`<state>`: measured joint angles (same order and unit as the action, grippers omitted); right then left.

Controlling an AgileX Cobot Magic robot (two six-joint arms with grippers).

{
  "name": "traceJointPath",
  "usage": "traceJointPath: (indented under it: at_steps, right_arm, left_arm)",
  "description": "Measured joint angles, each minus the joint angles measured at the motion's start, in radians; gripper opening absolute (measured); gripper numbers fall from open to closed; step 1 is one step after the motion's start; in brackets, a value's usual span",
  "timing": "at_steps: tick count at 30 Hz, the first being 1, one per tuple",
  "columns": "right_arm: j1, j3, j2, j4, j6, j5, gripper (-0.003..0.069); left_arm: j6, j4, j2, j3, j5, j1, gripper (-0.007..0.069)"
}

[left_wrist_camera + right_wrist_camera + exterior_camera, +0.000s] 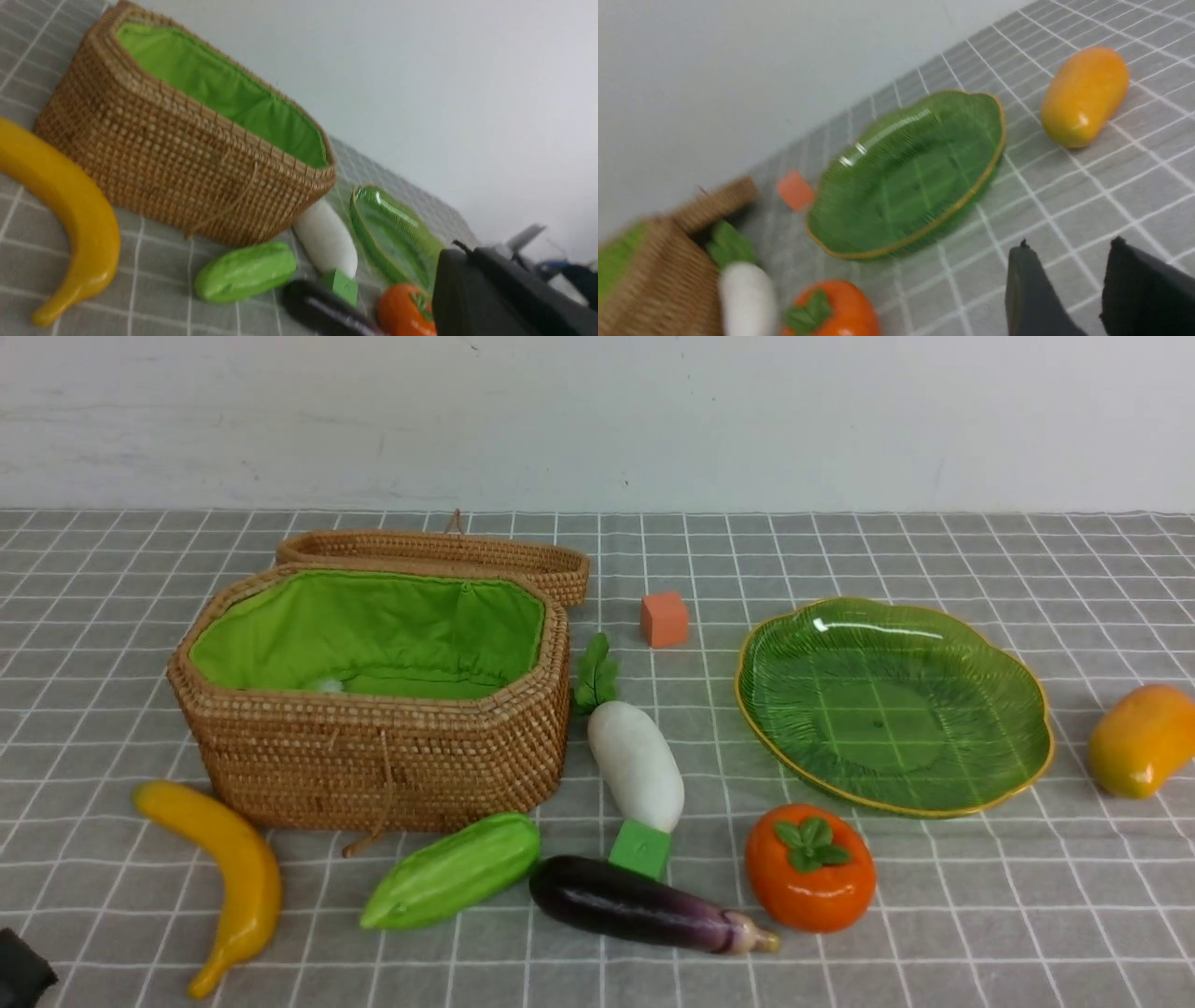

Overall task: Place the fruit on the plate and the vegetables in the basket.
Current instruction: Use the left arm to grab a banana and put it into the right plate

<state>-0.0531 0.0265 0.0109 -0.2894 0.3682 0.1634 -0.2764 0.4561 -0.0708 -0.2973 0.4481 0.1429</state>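
The basket [373, 761] stands open at the left, its green lining bare. In front of it lie the banana [229, 882], the gourd [453, 870] and the eggplant [644, 905]. The radish [637, 761] lies beside the basket. The plate [892, 705] sits at the right with nothing on it, the persimmon [809, 868] before it and the mango [1141, 739] to its right. My left gripper [21, 973] shows only as a dark corner near the banana; its finger [467, 298] is blurred. My right gripper [1070, 242] is open and empty over cloth near the plate [906, 177] and the mango [1083, 95].
An orange cube [664, 619] sits behind the radish, between basket and plate. A green cube [640, 849] touches the radish tip, next to the eggplant. The basket lid [439, 555] lies flat behind the basket. A white wall bounds the back of the grey checked cloth.
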Motion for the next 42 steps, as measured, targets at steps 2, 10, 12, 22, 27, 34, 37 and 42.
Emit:
traceJointPath:
  at_steps: [2, 10, 12, 22, 27, 34, 37, 42]
  right_arm:
    - [0.002, 0.0, 0.0, -0.048, 0.051, -0.04, 0.023]
    - [0.118, -0.321, -0.123, -0.09, -0.092, 0.358, 0.0138]
    - [0.151, -0.452, -0.205, -0.084, -0.182, 0.494, 0.0123]
    - [0.218, -0.953, -0.491, -0.068, -0.483, 0.912, 0.0111]
    - [0.219, -0.972, -0.491, -0.069, -0.501, 0.902, 0.0111]
    - [0.221, -0.972, -0.491, -0.072, -0.558, 0.887, 0.0111]
    - [0.221, -0.972, -0.491, -0.076, -0.57, 0.874, 0.0111]
    - [0.221, -0.972, -0.491, -0.076, -0.572, 0.874, 0.0114]
  left_arm:
    - [0.025, -0.01, -0.102, -0.044, 0.094, 0.0, -0.0013]
    - [0.134, -0.126, -0.526, -0.233, 0.31, 0.0, -0.0013]
    - [0.141, -0.156, -0.625, -0.27, 0.329, 0.0, -0.0013]
    - [0.129, -0.289, -1.088, -0.443, 0.283, 0.036, -0.0013]
    - [-0.033, -0.444, -1.196, -0.463, 0.264, 0.108, 0.0005]
    - [-0.279, -0.667, -1.336, -0.466, 0.187, 0.111, 0.0337]
    - [-0.366, -0.747, -1.404, -0.468, 0.11, 0.111, 0.0486]
    - [-0.505, -0.87, -1.507, -0.468, 0.013, 0.111, 0.057]
